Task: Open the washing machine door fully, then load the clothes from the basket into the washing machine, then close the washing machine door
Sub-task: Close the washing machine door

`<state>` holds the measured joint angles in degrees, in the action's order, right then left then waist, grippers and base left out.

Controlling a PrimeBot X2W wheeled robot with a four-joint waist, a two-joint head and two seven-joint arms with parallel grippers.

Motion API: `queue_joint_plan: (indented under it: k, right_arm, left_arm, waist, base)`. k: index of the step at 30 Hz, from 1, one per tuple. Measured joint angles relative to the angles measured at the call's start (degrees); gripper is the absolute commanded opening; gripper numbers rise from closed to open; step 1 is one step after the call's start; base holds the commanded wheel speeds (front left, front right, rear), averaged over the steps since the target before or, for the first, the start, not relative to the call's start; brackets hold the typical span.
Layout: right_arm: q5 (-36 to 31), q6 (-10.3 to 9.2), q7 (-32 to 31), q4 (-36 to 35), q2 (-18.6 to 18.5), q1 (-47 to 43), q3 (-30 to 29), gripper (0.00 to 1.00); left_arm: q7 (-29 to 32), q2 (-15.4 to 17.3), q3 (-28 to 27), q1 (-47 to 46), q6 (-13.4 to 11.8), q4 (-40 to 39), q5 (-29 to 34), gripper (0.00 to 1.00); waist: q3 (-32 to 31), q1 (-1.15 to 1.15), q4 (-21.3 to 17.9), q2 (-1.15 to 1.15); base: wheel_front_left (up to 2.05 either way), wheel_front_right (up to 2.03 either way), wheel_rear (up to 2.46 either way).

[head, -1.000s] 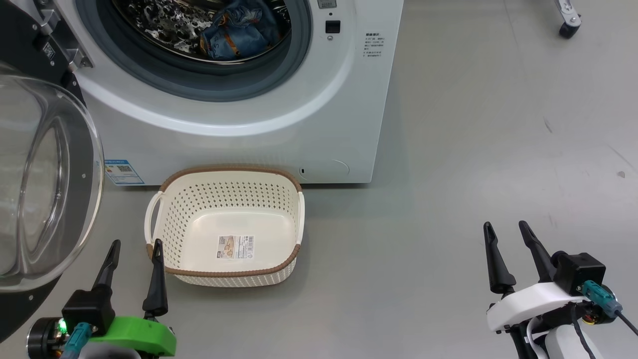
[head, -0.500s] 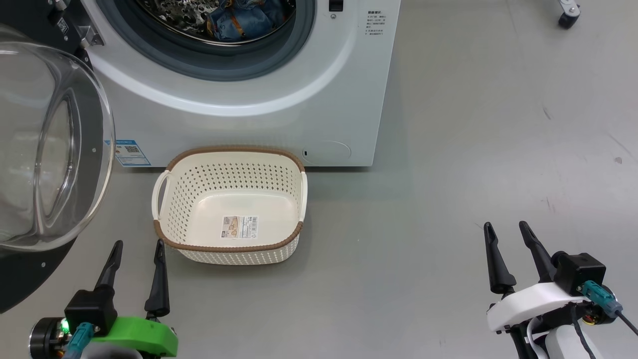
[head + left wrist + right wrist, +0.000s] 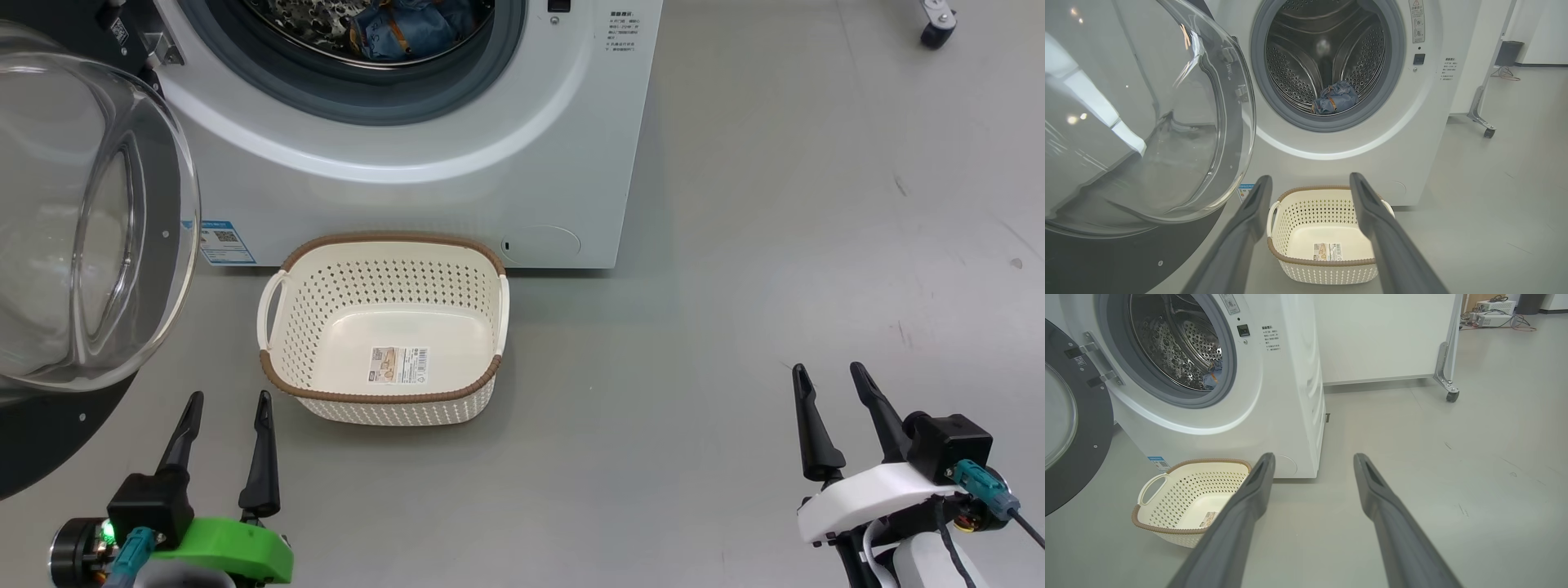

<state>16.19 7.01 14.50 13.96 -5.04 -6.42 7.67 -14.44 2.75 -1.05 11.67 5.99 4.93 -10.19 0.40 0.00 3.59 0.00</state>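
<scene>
Clothes (image 3: 1335, 97) in the drum, door (image 3: 98, 220) standing wide.
One crumpled blue bundle lies low in the washing machine (image 3: 490, 163); how many garments it holds is unclear. The door is cut off at the left edge. One basket (image 3: 384, 278), before the machine, holds one sticker (image 3: 399, 365). Left gripper (image 3: 229, 396) and right gripper (image 3: 827, 367) hover with fingers spread wide, gripping nothing.

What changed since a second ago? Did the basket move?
Only the robot moved back: everything but the grippers slid up in the head view. Nothing was grabbed or let go. The basket stays empty before the washing machine, the clothes stay in the drum, the washing machine door stays open, and the left gripper and right gripper stay open and empty.
</scene>
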Motion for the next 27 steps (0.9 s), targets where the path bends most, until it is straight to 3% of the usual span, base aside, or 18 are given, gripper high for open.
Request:
queue_joint_plan:
  k: [12,27]
  right_arm:
    - [0.5,0.00,0.0,-0.4,0.0,0.0,-0.2,1.00]
    - [0.5,0.00,0.0,-0.7,0.0,-0.4,-0.8,1.00]
  left_arm:
    - [0.0,0.0,0.4,0.0,0.0,0.2,-0.1,1.00]
    - [0.0,0.0,0.2,0.0,-1.1,0.8,0.0,1.00]
  waist:
    - [-0.2,0.00,0.7,0.00]
    - [-0.6,0.00,5.4,0.00]
  base:
    - [0.00,0.00,0.00]
    - [0.00,0.00,0.00]
